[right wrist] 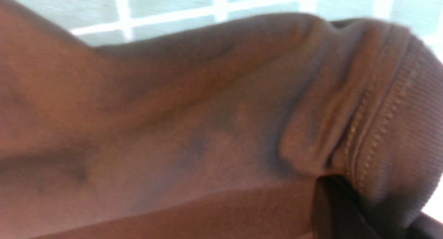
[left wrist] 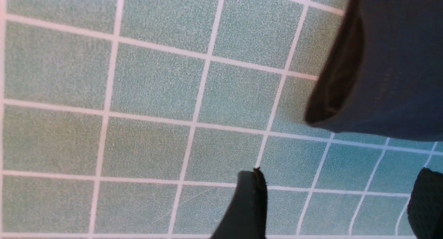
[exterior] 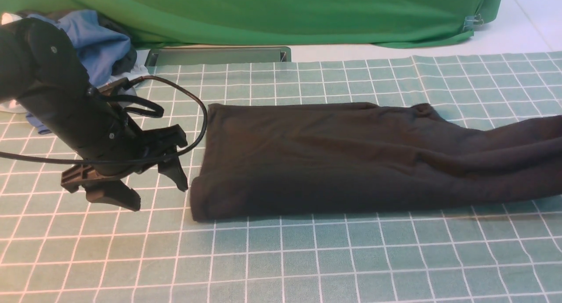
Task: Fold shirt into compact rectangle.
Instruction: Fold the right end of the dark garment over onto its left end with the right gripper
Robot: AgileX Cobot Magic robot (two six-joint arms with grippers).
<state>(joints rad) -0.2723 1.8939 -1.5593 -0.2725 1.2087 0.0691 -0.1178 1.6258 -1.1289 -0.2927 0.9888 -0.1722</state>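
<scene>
Green backdrop point(exterior: 281, 13); grid-clothed counter point(exterior: 281, 259). Black shirt point(exterior: 333, 162) lay as a long strip, ctr to right, w/ right end lifted. Left fingers point(exterior: 116, 197) were spread beside its left end, not touching. Right fingers point(right wrist: 332, 211) appeared pinched on the ribbed hem. Risk: a thin bite slips, layers splay, fold goes skewed.

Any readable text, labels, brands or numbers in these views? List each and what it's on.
None readable in any view.
The shirt shows only plain black fabric, with no print or label facing the cameras.
The checked cloth has white lines only; the green backdrop and blue garment are plain.
</scene>
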